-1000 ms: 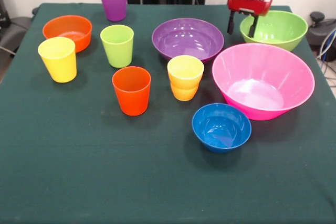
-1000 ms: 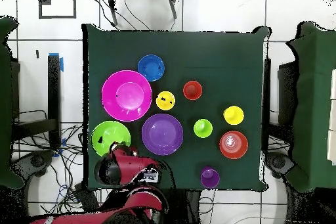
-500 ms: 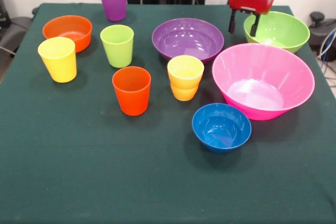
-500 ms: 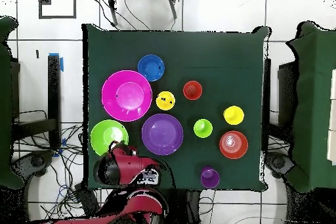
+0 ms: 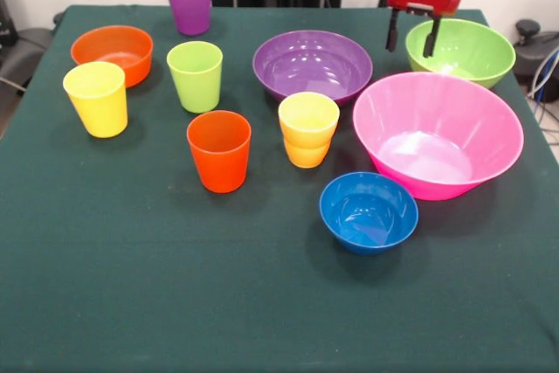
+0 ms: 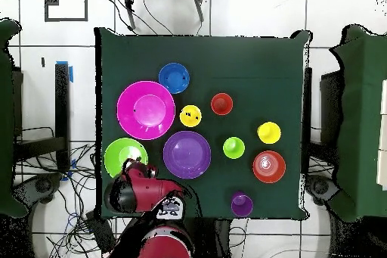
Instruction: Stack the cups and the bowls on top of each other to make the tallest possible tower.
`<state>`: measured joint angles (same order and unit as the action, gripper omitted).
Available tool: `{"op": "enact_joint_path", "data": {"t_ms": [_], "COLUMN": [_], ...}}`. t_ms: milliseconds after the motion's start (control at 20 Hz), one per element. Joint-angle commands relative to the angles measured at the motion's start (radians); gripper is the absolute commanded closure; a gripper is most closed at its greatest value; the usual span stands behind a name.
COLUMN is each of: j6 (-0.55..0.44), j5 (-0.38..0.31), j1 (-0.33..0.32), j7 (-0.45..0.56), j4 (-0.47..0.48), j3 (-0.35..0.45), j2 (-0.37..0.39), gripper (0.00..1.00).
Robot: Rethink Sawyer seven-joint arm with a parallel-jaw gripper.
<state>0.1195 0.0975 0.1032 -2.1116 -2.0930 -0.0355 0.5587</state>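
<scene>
Claw (image 5: 413, 38) empty, fingers apart over the glossy lime-green plastic bowl (image 5: 460, 50): light, stiff, probably slick, so you pinch its thin rim.

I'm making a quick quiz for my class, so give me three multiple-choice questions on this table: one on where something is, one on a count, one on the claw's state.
1. What does the claw hang over?
A. blue bowl
B. green bowl's rim
C. yellow cup

2. How many bowls are there?
A. three
B. four
C. five

3. The claw is:
A. open and empty
B. shut on a cup
C. shut on a bowl

Answers:
1 B, its fingers hang at the rim of the green bowl.
2 C: orange, purple, green, pink and blue.
3 A, a gap shows between the fingers with nothing in it.
</scene>
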Motion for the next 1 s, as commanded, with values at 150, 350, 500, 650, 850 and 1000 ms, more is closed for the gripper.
{"op": "enact_joint_path", "data": {"t_ms": [150, 350, 500, 650, 850, 1000], "j6": [-0.1, -0.071, -0.055, -0.041, -0.024, -0.016], "j5": [0.008, -0.007, -0.016, -0.02, -0.027, -0.033], "j1": [0.0, -0.012, -0.017, -0.017, -0.023, -0.026], "j7": [-0.129, -0.123, -0.117, -0.117, -0.115, -0.11], "j4": [-0.01, -0.004, 0.003, 0.002, 0.01, 0.017], "j3": [0.07, 0.069, 0.066, 0.065, 0.065, 0.061], "j2": [-0.012, -0.035, -0.051, -0.061, -0.078, -0.085], "gripper": [0.0, 0.0, 0.0, 0.0, 0.0, 0.0]}}
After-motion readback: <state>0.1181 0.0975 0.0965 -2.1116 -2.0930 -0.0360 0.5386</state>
